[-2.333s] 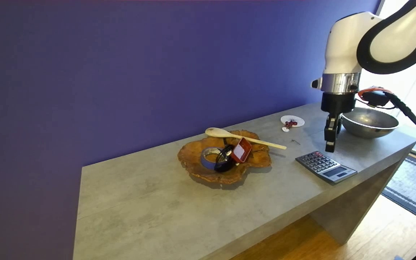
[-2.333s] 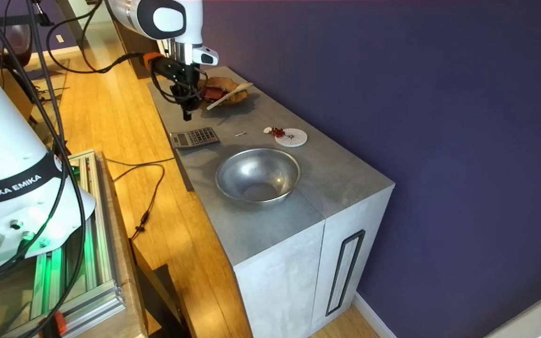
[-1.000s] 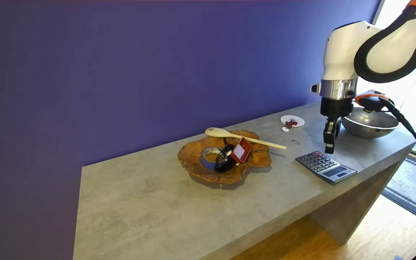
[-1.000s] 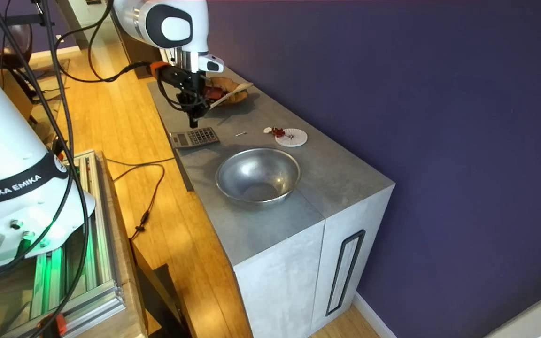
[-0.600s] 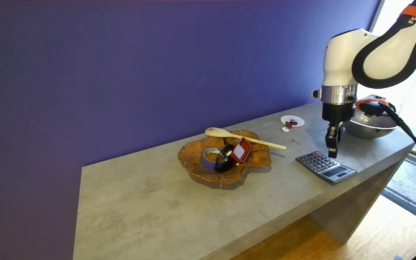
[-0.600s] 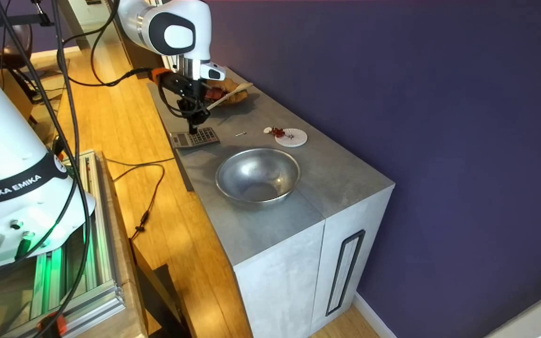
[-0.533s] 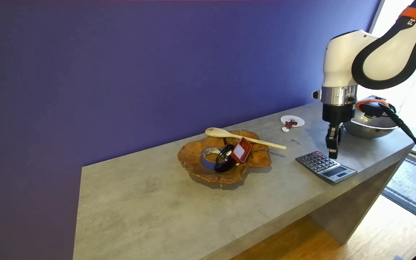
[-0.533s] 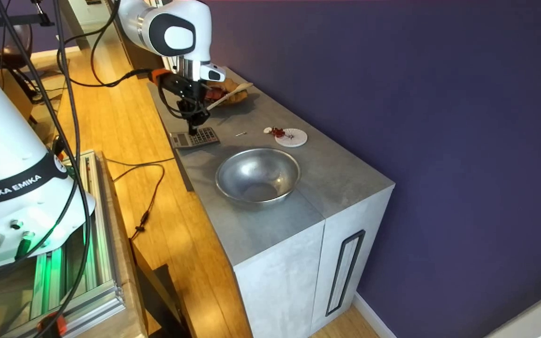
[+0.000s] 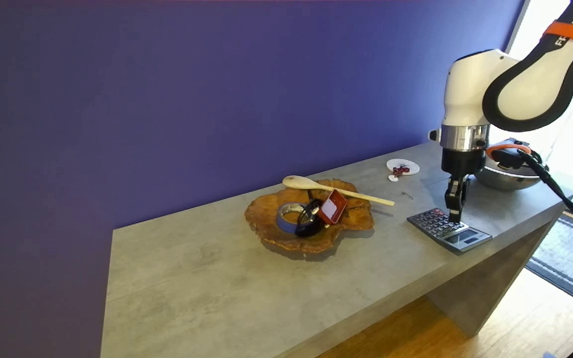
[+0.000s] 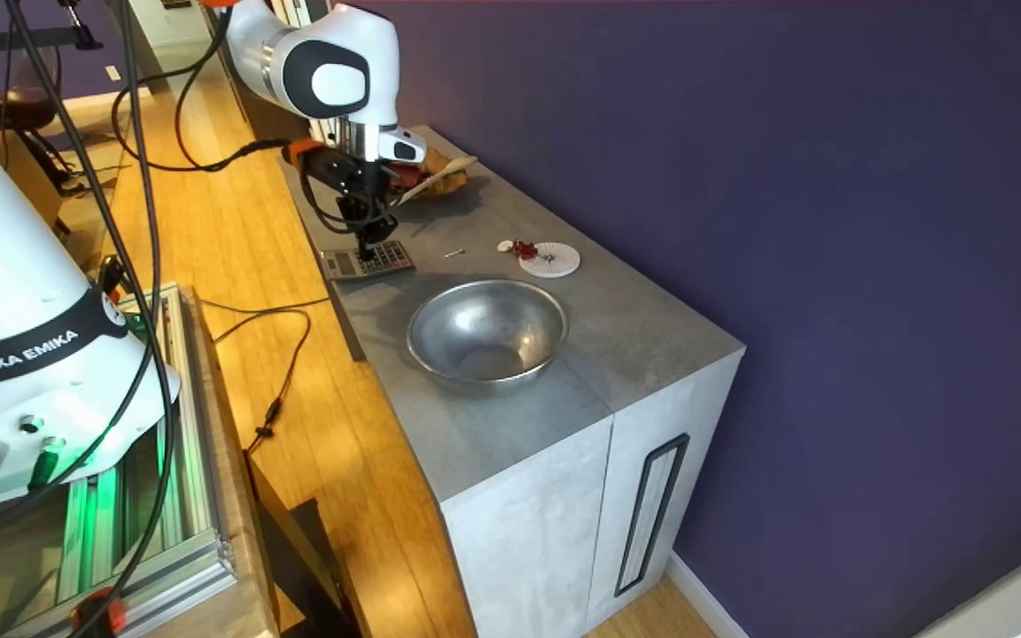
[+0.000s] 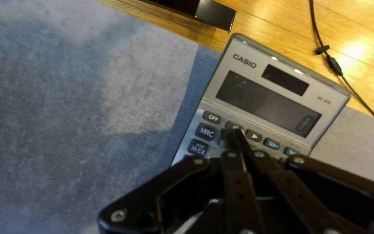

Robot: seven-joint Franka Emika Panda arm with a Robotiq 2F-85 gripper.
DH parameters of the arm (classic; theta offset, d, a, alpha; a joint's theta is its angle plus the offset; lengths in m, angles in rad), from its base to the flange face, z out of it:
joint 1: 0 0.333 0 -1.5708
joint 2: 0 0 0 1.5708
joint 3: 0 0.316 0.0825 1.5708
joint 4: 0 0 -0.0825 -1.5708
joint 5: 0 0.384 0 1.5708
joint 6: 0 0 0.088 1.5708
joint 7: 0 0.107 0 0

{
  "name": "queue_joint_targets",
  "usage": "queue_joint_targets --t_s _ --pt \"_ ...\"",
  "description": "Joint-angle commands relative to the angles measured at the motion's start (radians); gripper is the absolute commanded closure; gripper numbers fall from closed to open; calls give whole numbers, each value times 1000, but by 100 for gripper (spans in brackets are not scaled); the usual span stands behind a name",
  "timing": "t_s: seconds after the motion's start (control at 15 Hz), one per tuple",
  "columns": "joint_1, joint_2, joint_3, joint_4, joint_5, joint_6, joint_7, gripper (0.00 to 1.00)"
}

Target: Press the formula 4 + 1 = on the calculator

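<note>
My pincer [image 9: 455, 219] is together, finger against finger, pointing down at the keys of the calculator [image 11: 255, 97]; whether the tips touch one, I cannot tell. In the wrist view my own fingers [image 11: 233, 167] stand in the way, hiding most of the keys: OFF, MRC and M/EX show on one side of the tips, the arrow and TAX− on the other. The display [image 11: 268, 104] carries one figure, which looks like a 0. The calculator lies flat near the edge of the table [image 9: 192, 278]; on the floor [image 10: 351, 461] beyond runs a cable [image 11: 335, 66]. Near the calculator lies a thin pin [image 10: 455, 253], and farther off a white dish [image 10: 564, 266] with a dark red thing [image 10: 526, 250] at its rim. Along the table I have the metal bowl [image 10: 484, 306] to one side of the calculator; in an exterior view my arm [image 9: 468, 89] covers part of it. To the other side is the wooden tray [image 9: 266, 211], bearing tape [image 9: 285, 225], a red box [image 9: 334, 207] and a spoon [image 9: 338, 190] that juts past its rim.
</note>
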Motion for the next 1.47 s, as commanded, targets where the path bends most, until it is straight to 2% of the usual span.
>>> queue_joint_targets --t_s 0.0,1.4 --pt "0 24 0 10 -21 43 42 100" --pt "26 61 -37 42 -82 39 104 100"
